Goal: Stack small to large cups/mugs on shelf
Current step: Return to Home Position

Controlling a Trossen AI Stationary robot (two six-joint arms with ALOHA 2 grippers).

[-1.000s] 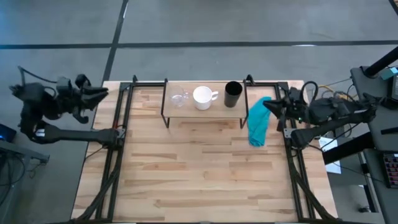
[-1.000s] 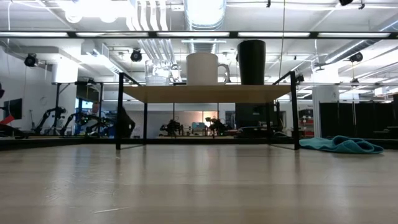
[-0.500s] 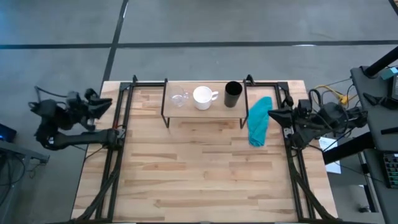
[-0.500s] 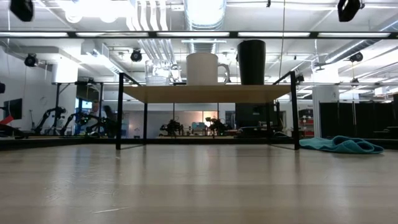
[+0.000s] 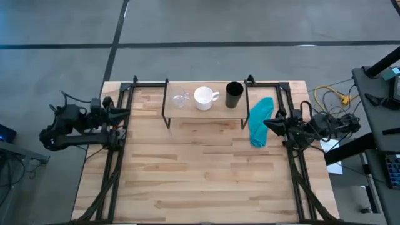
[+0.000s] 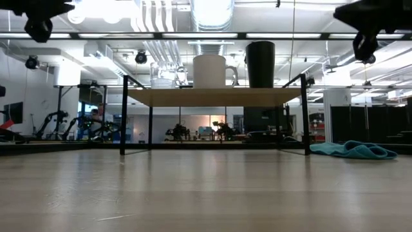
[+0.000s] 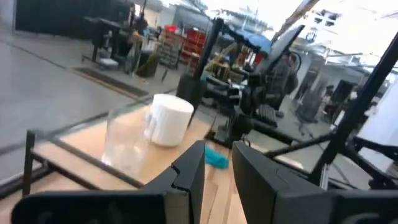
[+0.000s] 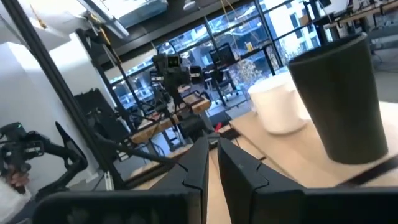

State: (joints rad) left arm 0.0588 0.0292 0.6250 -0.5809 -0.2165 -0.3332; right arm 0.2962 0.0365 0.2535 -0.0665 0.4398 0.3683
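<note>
Both arms have pulled back to the bench point(image 5: 200, 169) edges. The clear glass cup point(image 5: 180, 99), white mug point(image 5: 204, 97) and black cup point(image 5: 234, 95) stand in a row, small to large, on the shelf point(image 5: 215, 108). Left pincer point(image 5: 120, 114) narrowly apart, right pincer point(image 5: 270, 123) together, both empty; the job looks done.

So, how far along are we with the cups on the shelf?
Done: the clear glass cup, white mug and black cup stand in a row on the shelf, smallest to tallest. In hand: nothing; the left pincer and right pincer hang empty at the table's sides. Left: probably just parking both arms.
</note>
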